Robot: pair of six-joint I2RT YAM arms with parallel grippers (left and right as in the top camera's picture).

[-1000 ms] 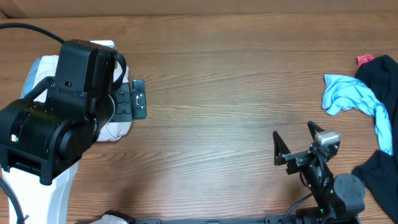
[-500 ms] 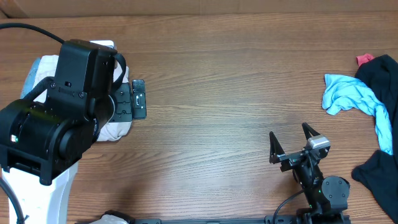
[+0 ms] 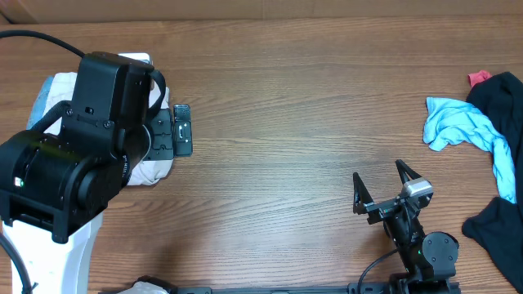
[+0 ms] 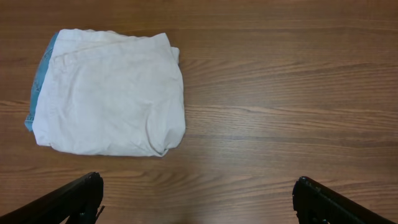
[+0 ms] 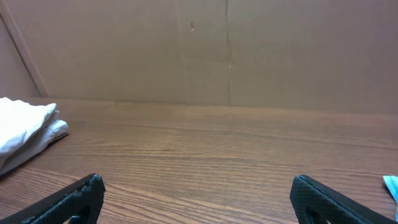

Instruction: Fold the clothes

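Right fingers (image 3: pixel 358 194) leftward, clothes (image 4: pixel 112 102) well apart

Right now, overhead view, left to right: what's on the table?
Folded cream shorts, mostly under the left arm → right gripper, open → light blue cloth → black garment at the right edge. Red scrap skipped: it overlaps those two.

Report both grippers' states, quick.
Left gripper: open, holding nothing.
Right gripper: open, holding nothing.
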